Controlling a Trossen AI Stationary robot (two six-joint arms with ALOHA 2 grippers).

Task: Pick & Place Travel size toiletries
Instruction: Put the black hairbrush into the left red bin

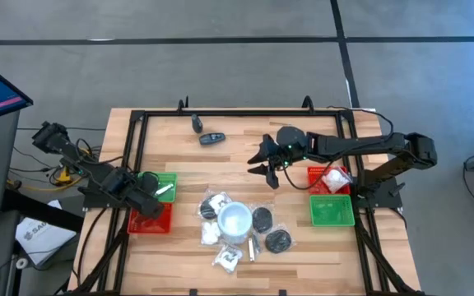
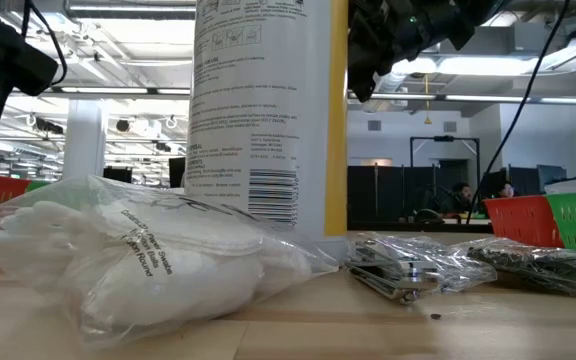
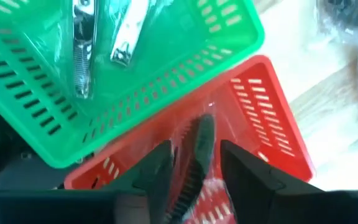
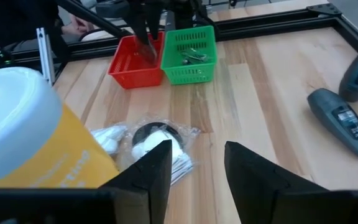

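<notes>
My left pincer [image 3: 194, 168] releases a dark bagged item into the red slotted plastic tray [image 3: 272, 124]. My right pincer [image 4: 194, 168] hangs released above the wooden bench [image 4: 260, 93].

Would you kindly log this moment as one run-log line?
left gripper: releasing dark bagged item into red tray | right gripper: open, empty, mid-table

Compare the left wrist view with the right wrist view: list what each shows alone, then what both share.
Only the left wrist view: the left hand close up over the red basket, a dark bagged item between its fingers, and nail clippers seen clearly in the green basket.

Only the right wrist view: the open, empty right hand, a white-capped yellow container, two dark remote-like devices, and wrapped cotton pads.

Both: the same red and green baskets side by side on the wooden table.
</notes>
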